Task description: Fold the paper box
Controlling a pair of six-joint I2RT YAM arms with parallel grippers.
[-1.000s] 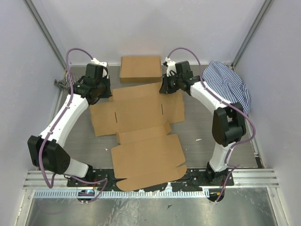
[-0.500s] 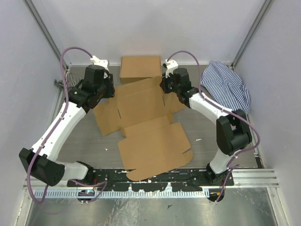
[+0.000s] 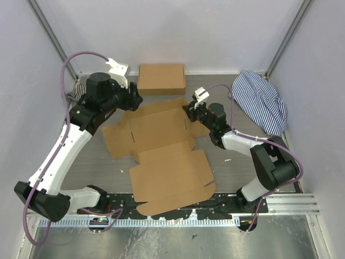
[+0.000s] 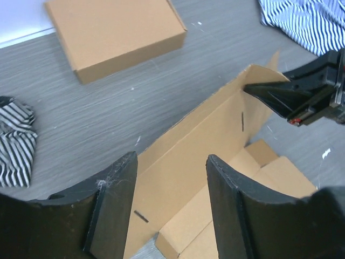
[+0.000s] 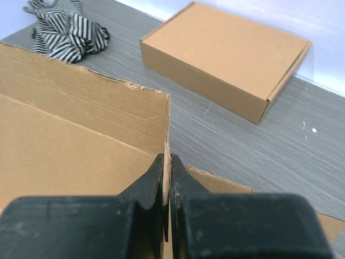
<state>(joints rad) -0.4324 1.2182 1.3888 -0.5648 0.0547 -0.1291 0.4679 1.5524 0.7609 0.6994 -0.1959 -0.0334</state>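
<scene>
The paper box (image 3: pixel 161 148) is a flat brown die-cut sheet lying mid-table, its flaps spread out. Its far panel (image 4: pixel 215 124) is tilted up at the right end. My right gripper (image 5: pixel 167 162) is shut on that panel's right edge, the cardboard pinched between its fingertips; the top view has it at the sheet's far right corner (image 3: pixel 190 110). My left gripper (image 4: pixel 171 181) hangs open over the panel's left part with only cardboard showing below the gap. From above it sits at the sheet's far left (image 3: pixel 135 100).
A neat closed brown box (image 3: pixel 161 79) lies by the back wall, just beyond the sheet. A blue-striped cloth (image 3: pixel 260 100) is heaped at the back right. A black-and-white striped cloth (image 4: pixel 15 137) lies at the far left. Walls close in on three sides.
My left gripper has opened, let go of the sheet's far left corner and lifted. The right gripper, still pinching the panel's edge, has barely moved.
</scene>
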